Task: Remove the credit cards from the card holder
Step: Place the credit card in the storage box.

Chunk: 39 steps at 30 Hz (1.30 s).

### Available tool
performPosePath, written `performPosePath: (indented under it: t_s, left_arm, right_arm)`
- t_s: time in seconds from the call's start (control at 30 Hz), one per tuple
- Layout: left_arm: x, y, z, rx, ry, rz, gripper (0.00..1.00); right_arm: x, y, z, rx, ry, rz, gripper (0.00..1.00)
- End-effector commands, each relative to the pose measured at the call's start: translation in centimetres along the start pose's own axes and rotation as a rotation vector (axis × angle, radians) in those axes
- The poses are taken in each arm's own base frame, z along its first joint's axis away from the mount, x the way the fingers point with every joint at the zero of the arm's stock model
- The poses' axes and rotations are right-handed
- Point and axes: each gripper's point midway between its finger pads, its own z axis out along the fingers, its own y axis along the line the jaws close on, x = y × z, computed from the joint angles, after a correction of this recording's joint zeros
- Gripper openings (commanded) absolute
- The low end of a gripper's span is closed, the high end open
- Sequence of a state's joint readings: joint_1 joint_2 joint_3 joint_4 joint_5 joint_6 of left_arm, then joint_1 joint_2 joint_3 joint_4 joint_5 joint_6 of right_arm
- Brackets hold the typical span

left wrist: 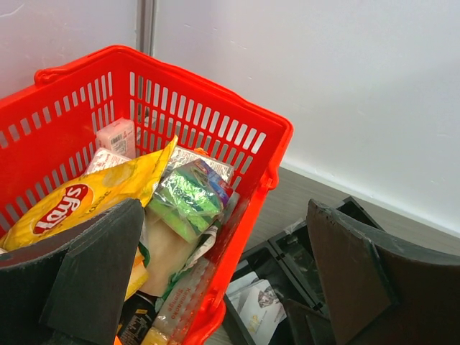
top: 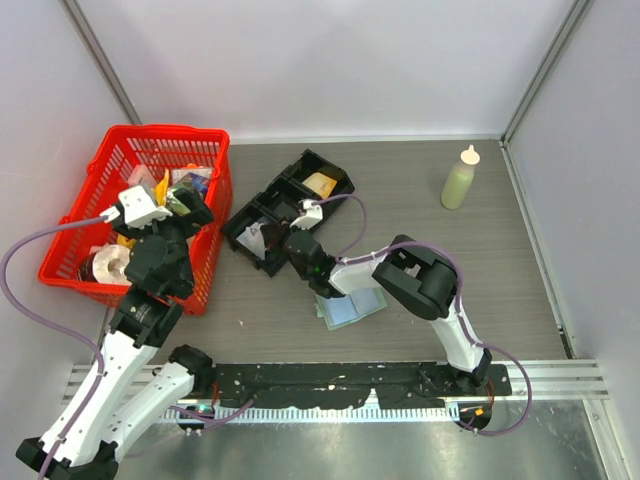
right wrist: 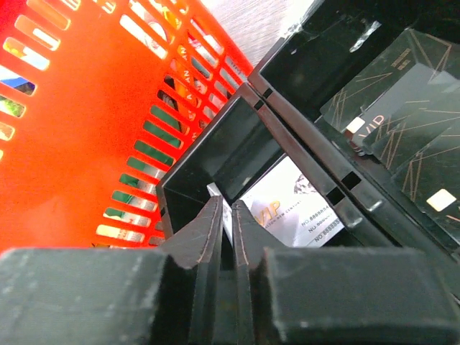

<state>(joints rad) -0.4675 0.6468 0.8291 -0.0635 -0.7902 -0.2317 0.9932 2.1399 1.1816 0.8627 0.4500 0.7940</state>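
Observation:
The pale green card holder lies open on the table under my right arm, a pale blue credit card resting on it. My right gripper reaches into a near compartment of the black tray, jaws a narrow slit apart with the edge of a white card seen between them. A white VIP card lies in that compartment just past the fingertips. Dark VIP cards fill the neighbouring compartment. My left gripper hangs wide open and empty over the basket's right rim.
A red basket full of snack packets stands at the left, close against the tray. A yellow-orange packet sits in the tray's far compartment. A pale green squeeze bottle stands at the back right.

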Motion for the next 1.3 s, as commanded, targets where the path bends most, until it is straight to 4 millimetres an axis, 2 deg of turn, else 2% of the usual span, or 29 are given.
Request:
performPosePath:
  t_s: [0.0,0.07,0.13,0.37,0.43,0.53,0.63,0.77,0.8,0.83,1.0,1.1,1.27]
  left_arm:
    - [-0.9,-0.2,0.2,0.007,-0.032,-0.048,1.0]
    - [-0.8,-0.3,0.3,0.01,-0.029,-0.046,1.0]
    - [-0.6,-0.5,0.3,0.013,-0.023,-0.042,1.0]
    - [-0.1,-1.1,0.4,0.041,-0.004,-0.037,1.0]
    - [0.1,-1.4,0.5,0.054,0.006,-0.033,1.0]
    - [0.4,-2.2,0.5,0.089,0.026,-0.03,1.0]
    - [0.9,-3.2,0.6,0.132,0.053,-0.025,1.0]
    - [2.0,-4.9,0.6,0.207,0.11,-0.013,1.0]
    - [2.5,-5.5,0.6,0.226,0.132,-0.011,1.0]
    - [2.9,-6.1,0.6,0.249,0.159,-0.009,1.0]
    - [5.3,-10.5,-0.4,0.42,0.321,-0.058,1.0]
    - [7.6,-13.3,-2.2,0.5,0.449,-0.036,1.0]
    - [12.3,-15.9,-6.2,0.516,0.608,0.061,1.0]
  right_arm:
    - [-2.3,-0.1,-0.1,0.025,-0.094,-0.018,0.21]
    - [-2.4,-0.4,-0.6,0.029,-0.095,-0.031,0.28]
    - [-2.7,-0.3,-1.1,0.023,-0.097,-0.048,0.3]
    - [-5.7,0.6,-3.9,0.004,-0.114,-0.15,0.33]
    - [-7.3,1.2,-5.5,-0.008,-0.115,-0.191,0.42]
    - [-8.3,1.7,-7.2,-0.015,-0.065,-0.28,0.51]
    - [-8.6,0.8,-9.6,0.016,0.024,-0.386,0.61]
    - [-8.0,-1.0,-13.0,0.033,0.165,-0.476,0.66]
    - [-7.4,-2.0,-13.8,0.059,0.215,-0.5,0.67]
    - [-7.5,-2.0,-14.9,0.048,0.236,-0.504,0.67]
    - [-6.9,-4.3,-19.5,0.077,0.379,-0.544,0.68]
    - [-5.9,-5.6,-21.7,0.082,0.46,-0.553,0.68]
    - [-3.3,-7.3,-24.2,0.064,0.602,-0.562,0.69]
